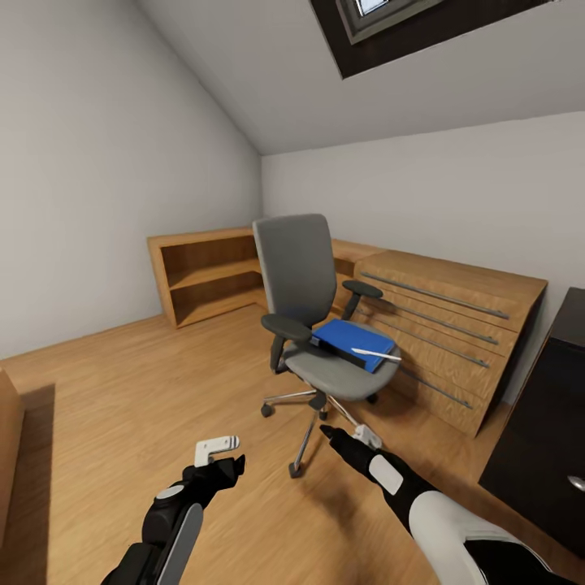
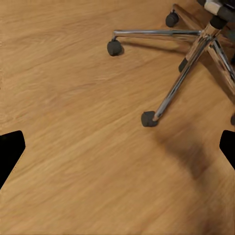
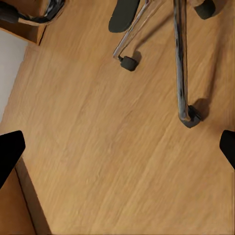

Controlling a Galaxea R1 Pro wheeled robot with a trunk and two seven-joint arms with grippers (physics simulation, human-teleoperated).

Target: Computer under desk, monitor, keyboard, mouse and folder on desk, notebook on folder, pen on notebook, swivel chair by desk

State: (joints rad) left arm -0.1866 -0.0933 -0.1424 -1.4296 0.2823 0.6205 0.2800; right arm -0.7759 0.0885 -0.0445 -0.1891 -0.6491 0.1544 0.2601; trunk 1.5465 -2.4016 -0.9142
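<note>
Both arms are reaching forward over the wooden floor (image 1: 106, 406). Left gripper (image 1: 218, 455) is hanging well above the boards with its fingers spread and nothing between them; in the left wrist view its dark fingertips (image 2: 11, 149) are sitting far apart at either edge, over bare floor. Right gripper (image 1: 348, 435) is pointing toward the chair base, likewise spread and empty, its fingertips (image 3: 10, 149) framing floor in the right wrist view.

Just beyond the grippers, the grey swivel chair (image 1: 302, 284) is standing on its chrome star base (image 1: 313, 406), whose castors (image 2: 149, 118) are resting on the boards. On the seat a blue folder (image 1: 351, 341) is lying flat, with what looks like a white pen (image 1: 375, 353) resting across its near corner; a dark edge beneath the folder could be a notebook, though I cannot tell for sure.

Behind the chair a wooden dresser (image 1: 455, 325) with long bar handles is running along the back wall, and a low open shelf (image 1: 207, 272) is standing in the corner. A dark cabinet (image 1: 552, 422) is showing at the right edge.
</note>
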